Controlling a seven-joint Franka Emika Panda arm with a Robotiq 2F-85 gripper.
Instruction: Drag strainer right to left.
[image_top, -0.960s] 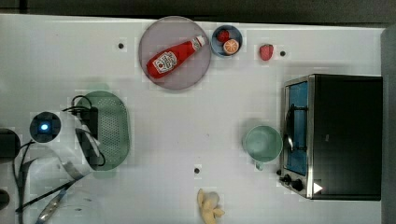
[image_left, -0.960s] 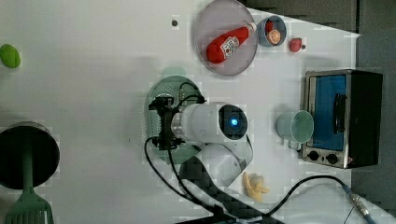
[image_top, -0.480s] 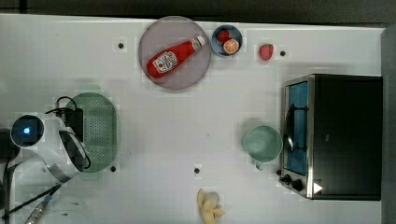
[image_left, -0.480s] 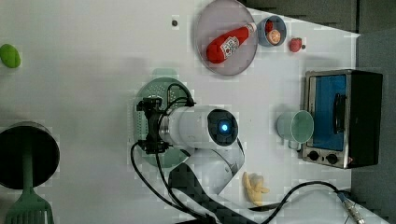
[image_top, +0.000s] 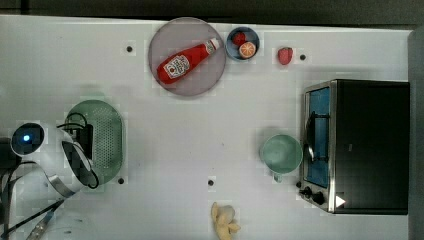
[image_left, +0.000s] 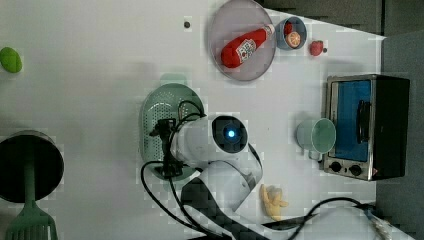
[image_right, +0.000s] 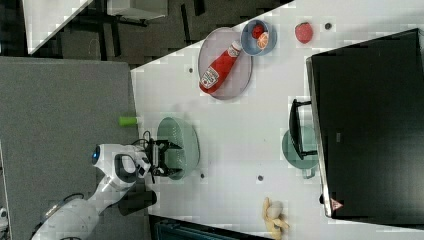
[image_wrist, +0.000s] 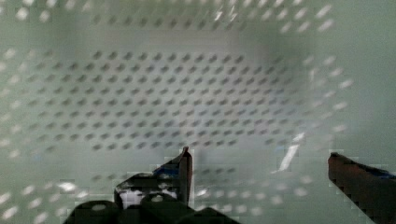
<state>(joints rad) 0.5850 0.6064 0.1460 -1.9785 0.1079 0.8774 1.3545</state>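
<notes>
Strainer (image_top: 102, 137): far left of the top view's table (image_top: 210, 130), well apart from the cup (image_top: 281, 153).
Gripper (image_wrist: 261, 175): inside the strainer, fingers (image_wrist: 184, 170) spread wide, clasping nothing.

White table (image_top: 150, 200) with strainer (image_top: 105, 135), plate (image_top: 200, 82), cup (image_top: 281, 154), bowl (image_top: 242, 43), toaster oven (image_top: 365, 145).

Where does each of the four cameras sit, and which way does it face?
Top view: overhead, looking straight down at the table; arm at the top view's left.
Left view: high, looking down; arm covers part of the strainer.
Right view: high, from the oven side; gripper in the strainer.
Wrist view: inside the strainer, fingers apart.
All off-arm views share the ketchup bottle.
</notes>
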